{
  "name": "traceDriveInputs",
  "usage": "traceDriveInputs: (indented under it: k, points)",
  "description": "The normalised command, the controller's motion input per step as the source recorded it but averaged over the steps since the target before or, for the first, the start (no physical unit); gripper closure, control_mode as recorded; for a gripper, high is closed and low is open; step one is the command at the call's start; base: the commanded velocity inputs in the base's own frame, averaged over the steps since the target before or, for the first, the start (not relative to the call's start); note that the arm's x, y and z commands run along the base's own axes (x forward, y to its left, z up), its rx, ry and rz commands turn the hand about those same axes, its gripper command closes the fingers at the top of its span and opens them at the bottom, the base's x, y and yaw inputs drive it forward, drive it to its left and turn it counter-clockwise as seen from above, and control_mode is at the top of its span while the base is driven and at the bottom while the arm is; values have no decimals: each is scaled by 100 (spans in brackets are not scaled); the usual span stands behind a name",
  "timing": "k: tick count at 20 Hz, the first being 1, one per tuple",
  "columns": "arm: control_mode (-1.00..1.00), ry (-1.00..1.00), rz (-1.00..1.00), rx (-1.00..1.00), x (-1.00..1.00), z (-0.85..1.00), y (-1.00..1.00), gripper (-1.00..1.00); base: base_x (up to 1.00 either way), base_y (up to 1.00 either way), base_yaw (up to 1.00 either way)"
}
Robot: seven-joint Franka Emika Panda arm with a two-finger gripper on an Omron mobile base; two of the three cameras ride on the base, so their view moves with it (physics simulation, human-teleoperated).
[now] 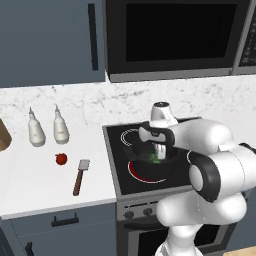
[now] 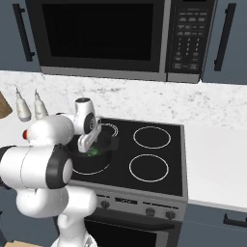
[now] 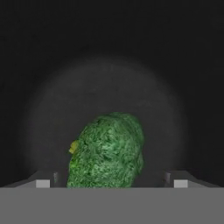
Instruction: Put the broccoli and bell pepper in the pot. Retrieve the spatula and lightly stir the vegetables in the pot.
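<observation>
The green broccoli (image 3: 109,151) lies on the dark floor of the black pot (image 3: 109,83), which stands on the stove's front left burner (image 1: 136,176). My gripper (image 3: 111,183) points down into the pot (image 2: 103,163), open, its fingertips (image 3: 43,183) standing apart from the floret on both sides. From the base views the hand (image 1: 159,151) hovers just over the broccoli (image 1: 155,159). The red bell pepper (image 1: 61,159) rests on the white counter left of the stove. The spatula (image 1: 80,176) lies beside it, wooden handle toward the counter's front edge.
Two white squeeze bottles (image 1: 36,129) (image 1: 60,127) stand at the back of the left counter. A brown object (image 1: 2,135) sits at the far left edge. The stove's right burners (image 2: 152,136) are bare. A microwave (image 2: 103,36) hangs overhead.
</observation>
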Motion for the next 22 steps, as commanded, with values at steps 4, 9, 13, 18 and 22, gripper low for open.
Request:
traceDriveInputs:
  k: [4,9,13,18,22]
  points:
    - [-100,-5,-4,0,-14,34,5,-100,0,0,0]
    - [-100,-7,-9,0,-40,82,20,-100,0,0,0]
    - [-100,0,-22,5,-81,70,50,-100,0,0,0]
    - [-100,-1,-34,10,-80,27,83,-100,0,0,0]
    - [-100,-1,-37,11,-60,2,99,-100,0,0,0]
